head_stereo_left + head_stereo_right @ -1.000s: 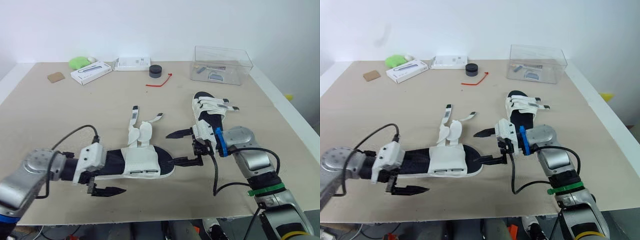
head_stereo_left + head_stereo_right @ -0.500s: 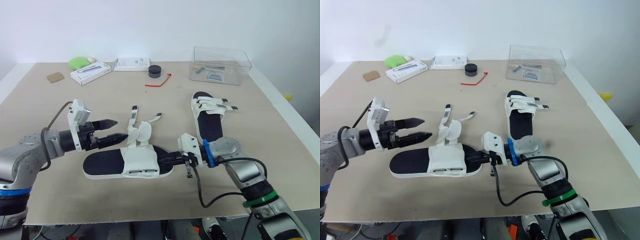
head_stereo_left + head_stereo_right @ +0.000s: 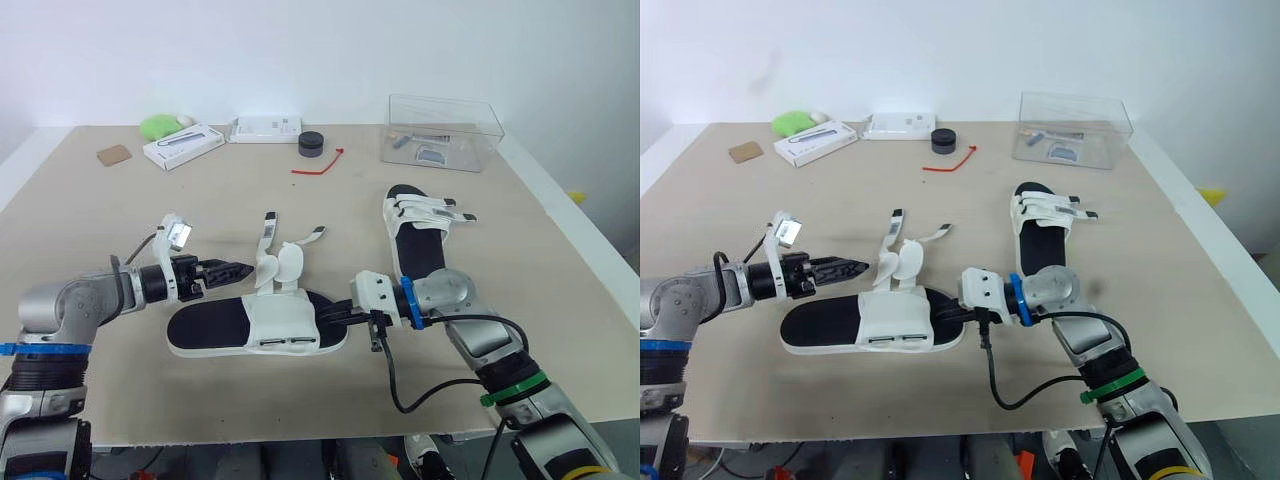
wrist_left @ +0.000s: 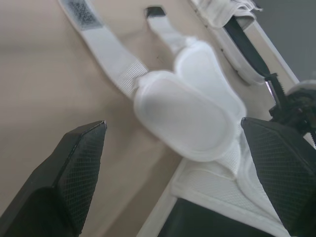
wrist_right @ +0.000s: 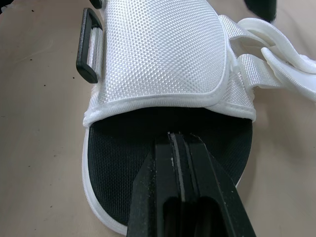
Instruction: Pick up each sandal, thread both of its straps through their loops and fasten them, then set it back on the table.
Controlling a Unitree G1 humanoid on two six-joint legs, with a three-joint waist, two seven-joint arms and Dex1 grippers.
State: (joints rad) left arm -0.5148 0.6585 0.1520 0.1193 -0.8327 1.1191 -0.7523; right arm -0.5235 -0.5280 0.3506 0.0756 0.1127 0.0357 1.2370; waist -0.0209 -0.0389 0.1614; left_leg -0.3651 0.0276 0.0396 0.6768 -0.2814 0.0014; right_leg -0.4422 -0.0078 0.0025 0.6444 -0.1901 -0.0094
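Right claw point(image 3: 338, 316), fingers pressed together, rests on the toe of the near white mesh sandal point(image 3: 255, 325), which lies flat on the beige table point(image 3: 120, 220). Of two sandals, the far sandal point(image 3: 415, 235) looks fastened.

From its wrist, the left claw point(image 4: 173, 123) gapes wide before two loose white straps point(image 4: 111, 59).

Right wrist: the black plastic loop point(image 5: 89, 47) sits empty, so threading and fastening remain.

I am looking down across a wide beige table point(image 3: 120, 210) that is lying flat under soft, even light. At 12 o'clock a plain white wall point(image 3: 320, 50) is rising behind its far edge. At 3 o'clock, past the table's white rim, grey floor point(image 3: 622, 212) is showing.
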